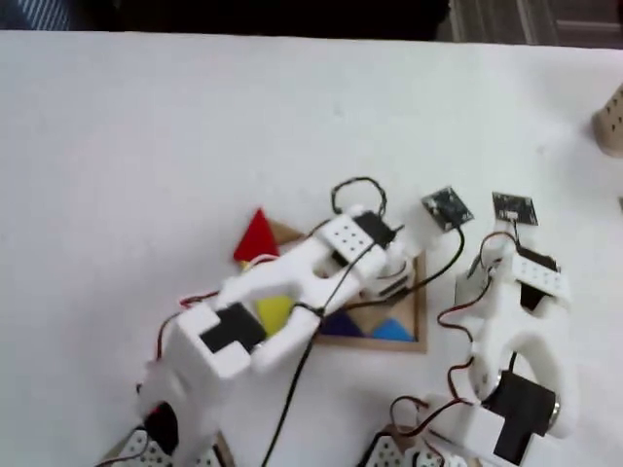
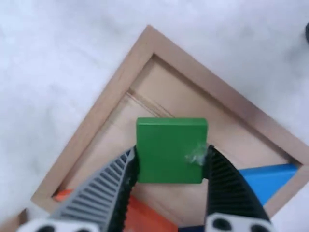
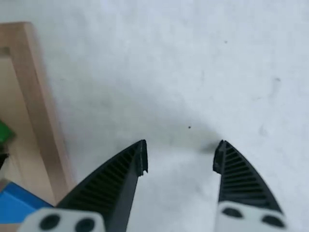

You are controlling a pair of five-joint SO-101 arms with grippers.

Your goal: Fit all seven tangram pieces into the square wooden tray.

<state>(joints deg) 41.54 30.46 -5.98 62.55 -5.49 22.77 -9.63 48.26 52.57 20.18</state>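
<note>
Grey ribbed fingers (image 2: 108,186) of the left gripper (image 2: 171,152) pinch the green square (image 2: 169,142) by two of its sides. They are open just as wide as the square. The square hangs over the bare wooden floor of the tray (image 2: 106,104), near one of its corners. I cannot tell if it touches the floor. I think the step now is putting this square in. Next, the square likely needs to be turned so its sides run along the tray's rim, then set down flat and let go. Inside the tray, a blue piece (image 2: 270,179) lies by one rim and an orange piece (image 2: 145,217) lies under the fingers. From above, a yellow piece (image 1: 274,311) shows in the tray too, partly hidden by the arm. A red triangle (image 1: 257,236) sits at the tray's far corner, and I cannot tell if it is in or out. The right gripper (image 3: 181,147) is just beside the tray, over the white surface (image 3: 193,72). Its fingers are spread wide and hold nothing.
</note>
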